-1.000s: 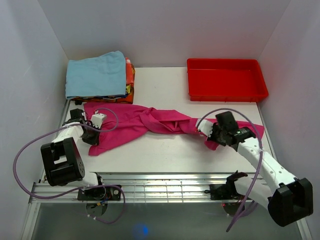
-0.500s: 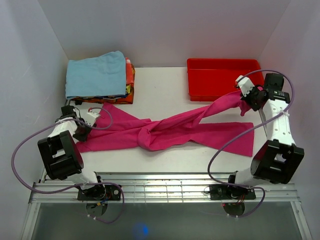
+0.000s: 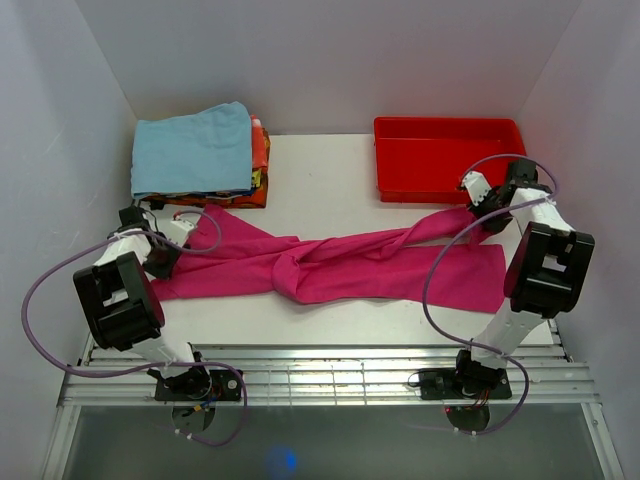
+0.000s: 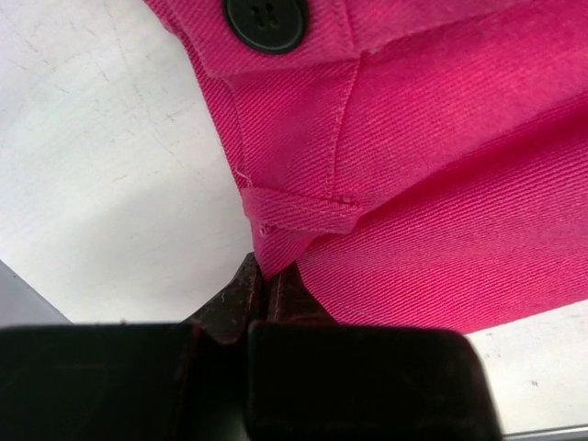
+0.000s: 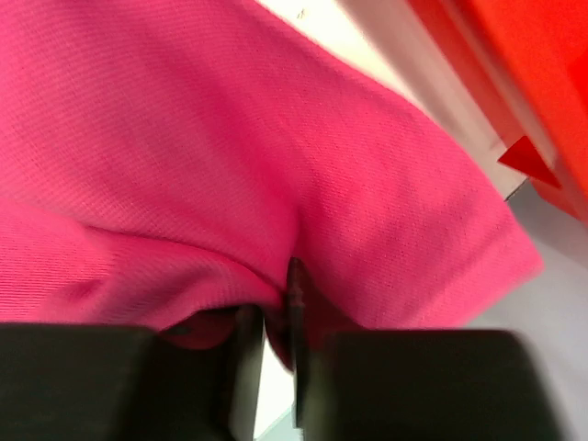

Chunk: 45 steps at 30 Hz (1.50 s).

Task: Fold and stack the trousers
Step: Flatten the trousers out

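A white table point(image 3: 330, 170) is crossed from left to right by the magenta-pink trousers point(image 3: 330, 265), the two legs wound round one another near the middle. The waist end is spread at the left, just in front of a stack of folded cloths point(image 3: 258, 165) topped by a light blue cloth point(image 3: 190, 150). One leg end is laid flat at the right; the other is held raised toward the far right corner.

There a rigid red tray point(image 3: 450, 185) is set, its near wall just beside the raised leg end. The cloth is kept outside it, on the table side of that wall.

A purple cable point(image 3: 435, 290) is looped from the right arm over the flat leg.

The left gripper point(image 4: 266, 280) is seen pressed together on the waistband edge, at a belt loop point(image 4: 299, 211). The right gripper point(image 5: 277, 317) is clamped on a fold of the raised leg. A dark four-hole button point(image 4: 266, 18) is visible farther along the waistband.
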### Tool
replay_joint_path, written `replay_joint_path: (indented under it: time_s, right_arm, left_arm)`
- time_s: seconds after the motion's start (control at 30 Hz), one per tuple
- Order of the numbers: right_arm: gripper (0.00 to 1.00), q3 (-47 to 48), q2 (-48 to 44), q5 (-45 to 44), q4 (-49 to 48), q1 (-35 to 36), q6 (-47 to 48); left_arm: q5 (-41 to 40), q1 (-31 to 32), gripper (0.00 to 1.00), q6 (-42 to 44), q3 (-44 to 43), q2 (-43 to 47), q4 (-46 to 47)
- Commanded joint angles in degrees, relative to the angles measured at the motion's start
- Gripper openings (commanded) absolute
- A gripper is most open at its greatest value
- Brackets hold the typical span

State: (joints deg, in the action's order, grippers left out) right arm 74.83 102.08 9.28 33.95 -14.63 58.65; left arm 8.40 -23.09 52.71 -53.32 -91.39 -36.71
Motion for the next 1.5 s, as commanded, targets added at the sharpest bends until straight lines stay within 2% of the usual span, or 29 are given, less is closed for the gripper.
replay_joint_path:
  time_s: [0.0,0.07,0.1,0.13,0.2,0.23,0.33,0.37,0.47,0.5,0.57,0.7,0.8,0.93,1.0,1.03,1.1,1.13,1.2,1.23,1.27,1.33,1.37,1.4,1.47]
  right_arm:
    - [0.21,-2.4,-4.2,-5.3,-6.9,-1.8,2.9]
    - [0.35,-6.2,-7.0,-5.1,-6.5,-2.1,4.8]
    - [0.45,-7.4,-9.6,-5.5,-6.6,-2.4,7.7]
    - [0.7,-8.4,-10.7,-5.9,-6.5,-2.9,8.9]
    - [0.89,-8.1,-13.0,-5.2,-5.5,-4.5,10.8]
    - [0.9,-6.8,-13.5,-3.8,-1.2,-6.8,13.0]
    - [0.9,0.0,-14.7,3.4,10.6,-11.6,18.3]
    - [0.91,0.4,-15.4,4.1,17.7,-12.3,23.5]
    - [0.95,-5.9,-21.9,4.5,23.8,-13.3,34.6]
    - [0.96,-11.7,-26.4,4.6,24.2,-13.4,37.2]
    - [0.98,-17.8,-30.6,5.5,24.6,-13.4,44.2]
    - [0.99,-31.5,-38.3,4.0,18.4,-11.2,47.2]
    - [0.98,-38.4,-38.5,2.3,14.0,-9.3,47.3]
    - [1.0,-45.0,-35.4,-1.2,0.6,-6.9,44.4]
    - [0.89,-46.9,-32.5,-2.3,-4.7,-6.8,42.8]
    - [0.72,-46.5,-31.4,-2.6,-7.0,-6.8,41.3]
    - [0.53,-43.5,-29.0,-3.0,-7.1,-6.8,39.4]
    - [0.34,-41.7,-28.3,-3.1,-6.1,-7.0,38.5]
    - [0.11,-36.5,-27.0,-1.3,1.2,-7.5,36.2]
    - [0.08,-30.0,-26.7,0.0,4.3,-8.5,35.5]
    - [0.08,-26.3,-26.2,2.7,11.9,-8.9,35.1]
    - [0.08,-15.2,-24.1,5.0,19.4,-10.1,34.8]
    - [0.08,-11.8,-23.3,6.3,22.9,-10.5,34.9]
    - [0.08,-8.9,-21.5,6.5,29.2,-10.9,35.2]
    - [0.08,-1.7,-19.6,6.5,34.8,-11.3,35.8]
  left_arm:
    - [-0.2,-1.5,0.0,0.6,-0.6,3.6,-2.0]
    - [1.9,-1.5,0.0,0.0,-0.5,4.6,-3.8]
    - [2.3,-1.5,0.0,-0.1,-0.5,5.4,-4.2]
    - [2.8,-1.5,0.0,-0.4,-0.6,5.7,-5.5]
    - [4.3,-1.5,0.03,-2.6,-1.9,6.0,-6.8]
    - [5.2,-1.5,0.09,-3.2,-2.7,5.8,-9.2]
    - [8.3,-1.5,0.18,-5.6,-4.3,5.7,-11.7]
    - [8.7,-1.5,0.21,-5.9,-4.5,5.5,-11.9]
    - [9.5,-1.5,0.3,-6.9,-5.0,4.7,-12.6]
    - [9.4,-1.5,0.31,-7.1,-5.2,4.3,-12.7]
    - [9.4,-1.5,0.34,-7.8,-5.5,3.8,-12.8]
    - [10.3,-1.5,0.39,-8.1,-5.2,3.7,-12.6]
    - [10.8,-1.5,0.41,-8.8,-5.3,3.2,-12.7]
    - [10.7,-1.5,0.43,-9.5,-5.3,2.5,-11.9]
    - [11.0,-1.5,0.42,-10.1,-5.0,2.4,-11.5]
    - [10.9,-1.5,0.4,-10.2,-5.0,2.2,-11.0]
    - [10.9,-1.5,0.38,-10.5,-5.1,1.8,-10.7]
    - [10.7,-1.5,0.37,-10.7,-5.1,1.7,-10.1]
    - [10.1,-1.5,0.3,-11.0,-5.4,1.0,-9.3]
    - [9.9,-1.4,0.26,-11.6,-5.7,0.8,-8.5]
    - [9.7,-1.5,0.19,-11.8,-6.1,0.4,-8.2]
    - [9.0,-1.5,0.11,-12.5,-6.5,0.3,-7.1]
    - [8.7,-1.5,0.03,-12.6,-7.1,0.3,-6.6]
    - [8.2,-1.5,0.0,-12.5,-7.1,0.3,-6.2]
    - [6.3,-1.5,0.0,-12.4,-7.6,0.5,-4.4]
